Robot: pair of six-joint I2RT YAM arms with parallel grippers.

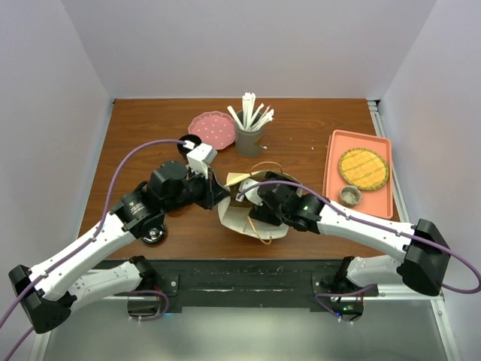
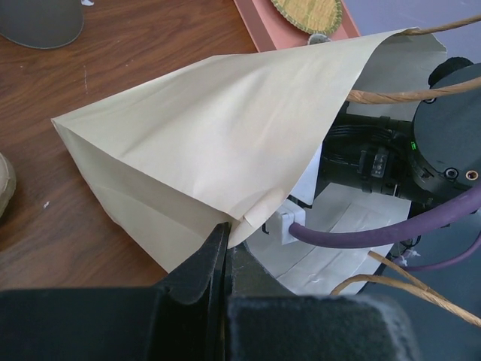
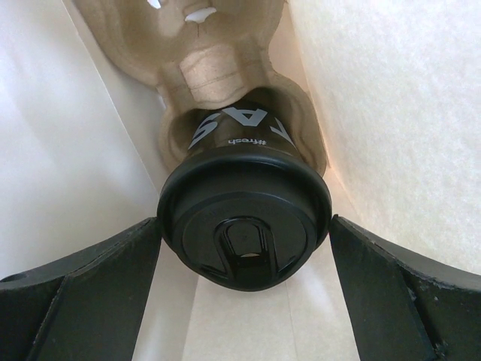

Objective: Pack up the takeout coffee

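Wood-grain brown bench (image 1: 135,135) under plain pale walls is carrying all this. My left pincer (image 2: 225,242) is pinching shut on the creased lip of the paper bag (image 2: 203,143). The bag is smooth and cream-coloured, with twisted paper-cord handles (image 2: 406,95), and it's standing upright on the bench with its mouth facing up.

Inside the bag, the takeout coffee (image 3: 244,218) is sitting snug in a socket of a rough moulded-pulp carrier (image 3: 203,68). It's got a glossy round black lid with a sip slot, and a black wall with white lettering. My right pincer (image 3: 244,237) is reaching into the bag and standing wide, with one matte black finger (image 3: 98,286) on each side of the lid, not squeezing it. Whether they're brushing the rim, I can't tell.
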